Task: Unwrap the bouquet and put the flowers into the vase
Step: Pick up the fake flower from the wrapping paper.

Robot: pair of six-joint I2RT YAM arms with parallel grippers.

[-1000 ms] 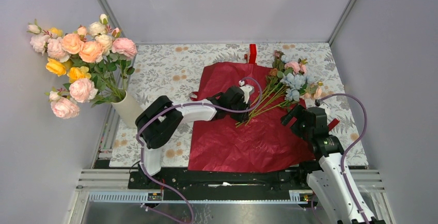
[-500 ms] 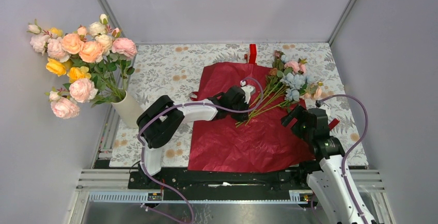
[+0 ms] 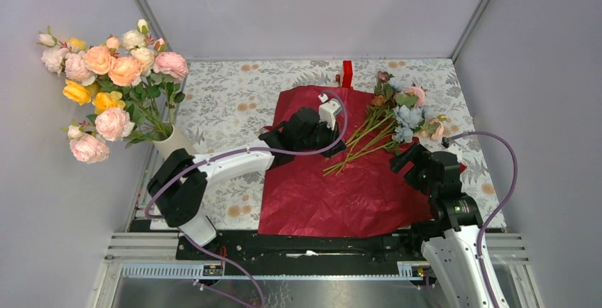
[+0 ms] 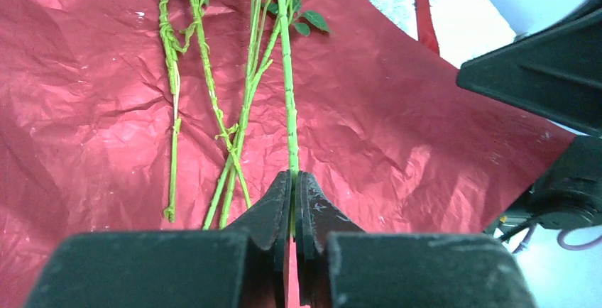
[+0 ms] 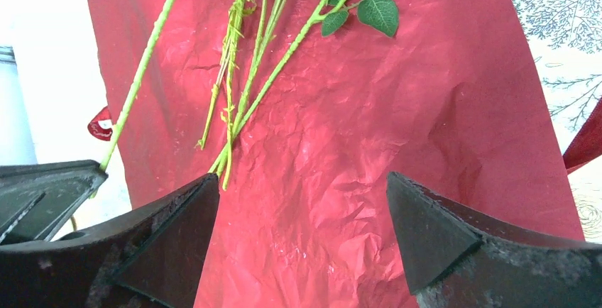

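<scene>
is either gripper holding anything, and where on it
The left gripper pinches one green flower stem near its bottom end. The right gripper is open, holding nothing.

Right gripper (image 5: 299,180) over the wrapping paper (image 5: 397,95).
Its fingers (image 5: 163,237) stood wide apart above the crinkled red sheet; green flower stems (image 5: 245,88) lay loose on it.

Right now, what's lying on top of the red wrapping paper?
The flowers' green stems lie loose on the wrapping paper, one pinched in the shut left gripper. The blooms lie past its far right edge. Whatever is beneath the sheet is covered.
</scene>
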